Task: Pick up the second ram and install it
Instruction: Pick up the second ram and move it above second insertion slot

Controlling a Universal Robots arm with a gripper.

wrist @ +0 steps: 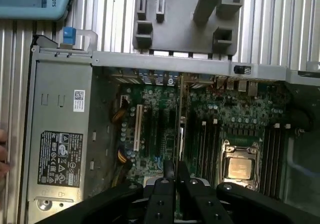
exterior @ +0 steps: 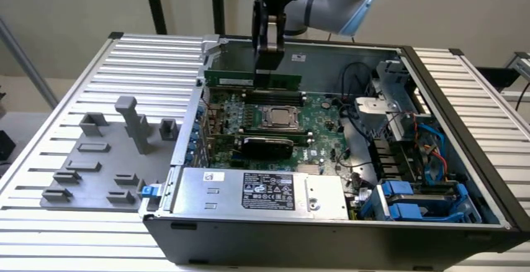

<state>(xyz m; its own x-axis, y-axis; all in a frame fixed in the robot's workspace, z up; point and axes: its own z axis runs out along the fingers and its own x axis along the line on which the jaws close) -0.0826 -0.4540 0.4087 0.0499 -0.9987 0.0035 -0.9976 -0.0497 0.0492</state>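
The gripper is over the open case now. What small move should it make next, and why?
Probably move sideways first, towards the case's far side, to line the ram up over its slot. The gripper seems to hold the ram level, still high above the motherboard, and the ram is not yet seated.

Robotics lab: opened computer case point(exterior: 331, 242) on slatted aluminium bench point(exterior: 149, 61).

Inventory, non-task items:
- Open black computer case point(exterior: 331, 244), on a ribbed metal surface point(exterior: 149, 67).
- Green motherboard point(exterior: 327, 136) with a central processor socket point(exterior: 280, 117).
- Black expansion card point(exterior: 265, 145), just beside the socket.
- Silver power supply point(exterior: 257, 190), labelled, at the case's near end.
- Blue drive caddies point(exterior: 414, 200), at the exterior view's right.
- Grey holder plate point(exterior: 112, 157) with upright blocks, beside the case.
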